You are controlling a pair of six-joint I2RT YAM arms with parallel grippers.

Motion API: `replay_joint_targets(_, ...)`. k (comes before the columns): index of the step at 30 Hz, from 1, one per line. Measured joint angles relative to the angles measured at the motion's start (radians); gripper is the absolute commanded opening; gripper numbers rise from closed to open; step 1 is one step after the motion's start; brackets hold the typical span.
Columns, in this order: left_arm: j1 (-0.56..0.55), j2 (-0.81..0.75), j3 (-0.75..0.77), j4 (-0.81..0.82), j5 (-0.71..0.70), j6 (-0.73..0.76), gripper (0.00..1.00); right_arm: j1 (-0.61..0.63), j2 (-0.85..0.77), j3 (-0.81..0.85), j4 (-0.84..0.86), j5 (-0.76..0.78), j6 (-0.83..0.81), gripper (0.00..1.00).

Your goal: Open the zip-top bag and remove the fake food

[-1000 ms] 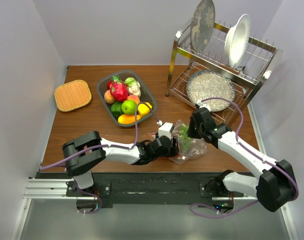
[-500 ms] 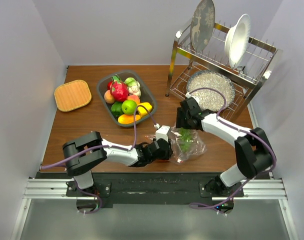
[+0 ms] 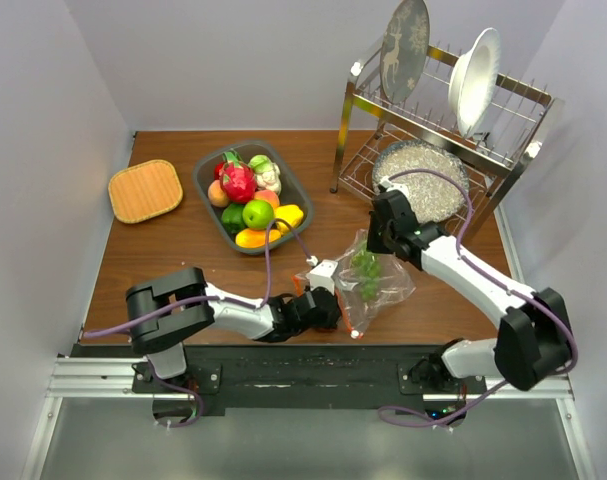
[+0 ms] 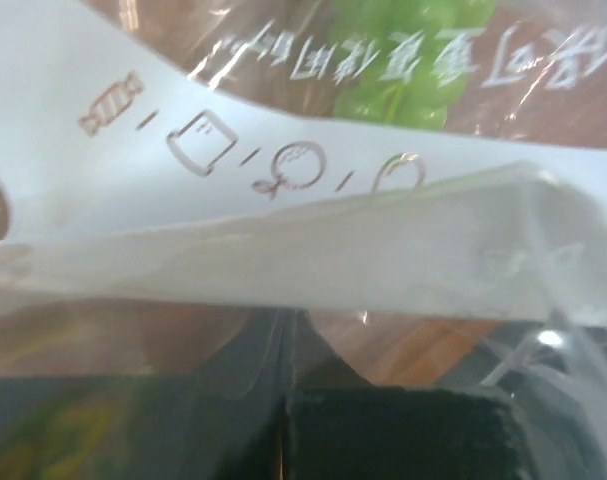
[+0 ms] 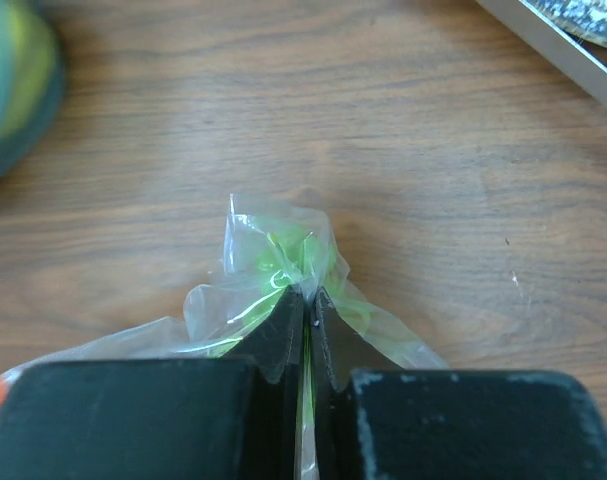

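Far left of the bench (image 3: 183,250): a woven square mat (image 3: 145,190) is seen lying flat. Just right of it, a grey basin (image 3: 205,172) is loaded with toy produce, a green apple (image 3: 257,213) among it.

Near edge, centre: the left gripper (image 3: 318,305) is laid low against the near-left end of the zip-top bag (image 3: 383,290). In the left wrist view the printed white band of the bag (image 4: 283,250) is pressed across the lens above one dark finger; whether the film is gripped cannot be told.

The bag is found on the bench between the two arms, crumpled, its far corner raised. A green grape bunch (image 3: 366,270) is noted inside it, also glimpsed through the film (image 4: 403,60).

The right gripper (image 3: 375,243) is clenched on that raised corner; fingers are seen closed on clear film (image 5: 308,300) above the wood.

Far right: a wire dish rack (image 3: 438,120) is noted, with two plates upright and a speckled dish (image 3: 418,175) on the lower shelf.
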Motion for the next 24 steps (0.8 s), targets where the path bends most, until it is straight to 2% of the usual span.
replay_joint_targets(1, -0.004, -0.002, -0.008, 0.011, 0.000, -0.001, 0.02, 0.000, -0.023, -0.001, -0.006, -0.010, 0.002, 0.00)
replay_joint_targets(4, -0.008, -0.028, -0.043, 0.028, 0.000, -0.001, 0.07, 0.007, -0.100, -0.024, -0.008, -0.042, 0.013, 0.14)
replay_joint_targets(5, -0.009, -0.038, -0.053, 0.028, -0.001, 0.000, 0.07, 0.009, -0.126, -0.038, -0.006, -0.050, 0.017, 0.24)
replay_joint_targets(7, -0.009, -0.053, -0.063, 0.026, -0.004, 0.002, 0.09, 0.013, -0.161, -0.061, -0.008, -0.058, 0.023, 0.29)
replay_joint_targets(8, -0.009, -0.058, -0.063, 0.025, -0.007, 0.003, 0.10, 0.014, -0.167, -0.066, -0.014, -0.058, 0.024, 0.36)
replay_joint_targets(11, -0.009, -0.068, -0.063, 0.021, -0.015, 0.008, 0.20, 0.014, -0.148, -0.066, -0.019, -0.063, 0.023, 0.53)
replay_joint_targets(12, -0.009, -0.070, -0.063, 0.020, -0.017, 0.010, 0.28, 0.014, -0.138, -0.066, -0.019, -0.066, 0.023, 0.58)
replay_joint_targets(14, -0.009, -0.071, -0.063, 0.020, -0.023, 0.010, 0.39, 0.014, -0.126, -0.067, -0.019, -0.067, 0.021, 0.61)
replay_joint_targets(16, -0.009, -0.071, -0.062, 0.019, -0.029, 0.018, 0.43, 0.014, -0.124, -0.074, -0.018, -0.065, 0.015, 0.60)
replay_joint_targets(20, -0.009, -0.071, -0.036, 0.009, -0.040, 0.039, 0.53, 0.015, -0.119, -0.100, -0.019, -0.038, 0.010, 0.48)
replay_joint_targets(24, -0.009, -0.069, 0.031, 0.007, -0.046, 0.063, 0.64, 0.015, -0.099, -0.141, -0.018, 0.011, 0.010, 0.26)
